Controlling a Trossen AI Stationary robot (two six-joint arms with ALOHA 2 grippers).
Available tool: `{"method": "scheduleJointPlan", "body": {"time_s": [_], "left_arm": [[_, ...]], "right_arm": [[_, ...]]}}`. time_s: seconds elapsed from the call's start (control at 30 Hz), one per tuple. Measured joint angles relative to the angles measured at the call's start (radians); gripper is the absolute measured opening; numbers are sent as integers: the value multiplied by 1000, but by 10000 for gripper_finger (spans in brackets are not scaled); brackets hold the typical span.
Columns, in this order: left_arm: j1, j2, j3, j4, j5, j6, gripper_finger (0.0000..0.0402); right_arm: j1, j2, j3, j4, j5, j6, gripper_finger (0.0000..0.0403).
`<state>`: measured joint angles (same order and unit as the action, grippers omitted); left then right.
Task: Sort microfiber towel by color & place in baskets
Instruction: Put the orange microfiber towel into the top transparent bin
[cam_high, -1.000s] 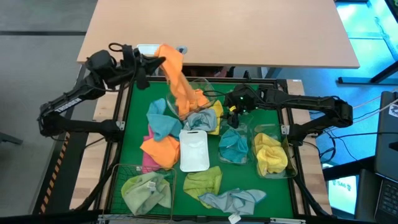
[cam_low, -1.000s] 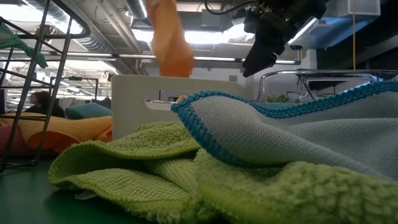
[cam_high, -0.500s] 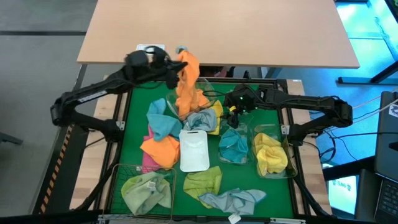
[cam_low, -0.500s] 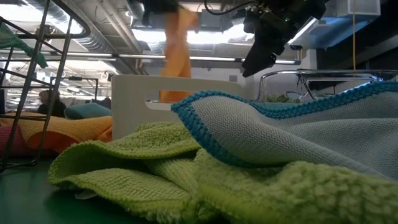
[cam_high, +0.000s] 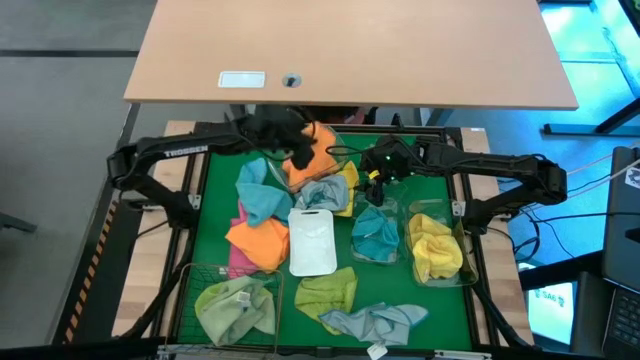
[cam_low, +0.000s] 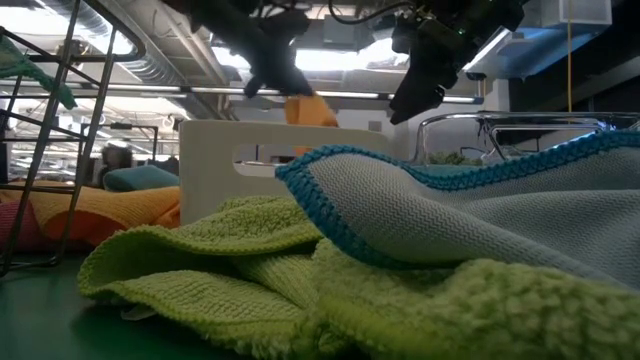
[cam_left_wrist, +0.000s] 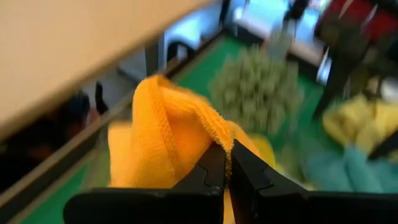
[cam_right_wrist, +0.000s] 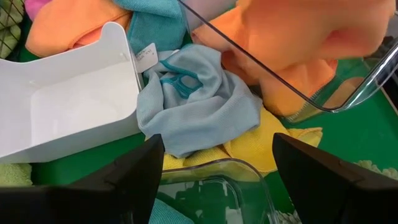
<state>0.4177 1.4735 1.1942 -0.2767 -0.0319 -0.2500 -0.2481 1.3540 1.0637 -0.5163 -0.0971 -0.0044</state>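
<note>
My left gripper (cam_high: 301, 152) is low over the clear tub (cam_high: 334, 136) at the table's far middle, shut on an orange towel (cam_high: 320, 156). The low view shows this gripper (cam_low: 272, 72) with the orange towel (cam_low: 309, 109) just below it, behind the white tray's wall. My right gripper (cam_high: 373, 180) hovers open to the right of that tub, above a light blue towel (cam_right_wrist: 186, 99) and a yellow one (cam_right_wrist: 273, 146). Its fingers stand wide apart (cam_right_wrist: 214, 180) and touch nothing. My left gripper pinches a bunched fold of the orange towel (cam_left_wrist: 208, 134) between its two shut fingers (cam_left_wrist: 214, 163), near the hemmed edge (cam_left_wrist: 163, 115). It comes slanting down from the table's left. The towel is crumpled below the fingers, its lower part down in the clear tub.
A white tray (cam_high: 312, 241) sits mid-table. Clear tubs hold a teal towel (cam_high: 375, 236) and yellow towels (cam_high: 435, 250). A wire basket (cam_high: 196, 272) at the near left holds a lime towel. Loose orange (cam_high: 258, 242), teal (cam_high: 262, 200), pink, lime (cam_high: 327, 290) and light blue (cam_high: 375, 320) towels lie around.
My left gripper has swung from beyond the table's far-left corner toward the right and down to the clear tub, staying shut. The orange towel, which hung long below it, has been lowered and now sits bunched in the tub.
</note>
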Motion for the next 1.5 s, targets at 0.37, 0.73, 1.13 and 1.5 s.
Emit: {"method": "scheduleJointPlan", "body": {"time_s": [0.37,0.73,1.13,1.5], "left_arm": [[-25,27,0,-374,-115,1,0],[-35,27,-1,-510,-116,1,22],[-35,27,-1,-377,-106,149,85],[-30,59,-1,-380,-108,156,143]], "right_arm": [[0,0,0,-1,0,0,299],[0,0,0,-1,0,0,299],[0,0,0,-1,-94,0,299],[0,0,0,28,-98,0,299]]}}
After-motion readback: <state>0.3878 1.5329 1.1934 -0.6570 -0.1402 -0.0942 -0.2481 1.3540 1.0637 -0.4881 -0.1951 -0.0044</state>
